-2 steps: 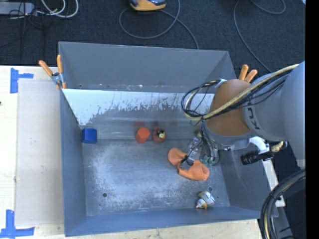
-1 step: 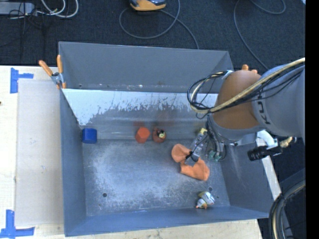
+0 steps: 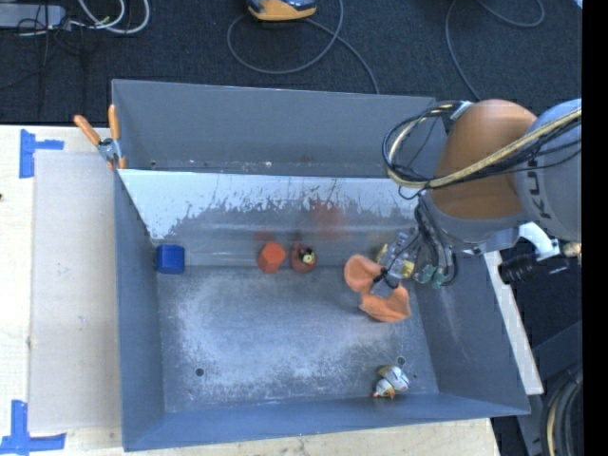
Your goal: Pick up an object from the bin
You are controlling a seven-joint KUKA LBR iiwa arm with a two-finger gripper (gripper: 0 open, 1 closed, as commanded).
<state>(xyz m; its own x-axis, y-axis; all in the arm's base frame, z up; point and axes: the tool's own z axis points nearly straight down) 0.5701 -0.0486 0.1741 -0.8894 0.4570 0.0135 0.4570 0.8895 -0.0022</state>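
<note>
**Camera view.** The arm comes in over the right wall. The gripper (image 3: pixel 389 275) is low inside the bin (image 3: pixel 266 350), near the right wall and about midway between the far and near walls. Its tip is at a soft-looking orange thing with two lobes (image 3: pixel 361 274). One lobe lies on the side toward the left wall, the other just beside the tip toward the near wall. I cannot tell whether the grip is released or clenched, because the wrist and cables cover the tip. No hold on the orange thing can be confirmed.

**Step (judged).** This looks like the grasp stage on the orange thing, which rests on the bin floor, not yet lifted. The next move calls for a firm close on one lobe, then a straight rise that stays clear of the right wall.

**Surroundings.**
- Along the foot of the far wall sit a blue cube (image 3: pixel 171 258), an orange-red block (image 3: pixel 272 256) and a small dark round thing (image 3: pixel 303 258).
- By the near wall, toward the right corner, lies a small white-and-yellow thing (image 3: pixel 389 380).
- All four are well apart from the gripper. The only crowding is the right wall close by.
</note>
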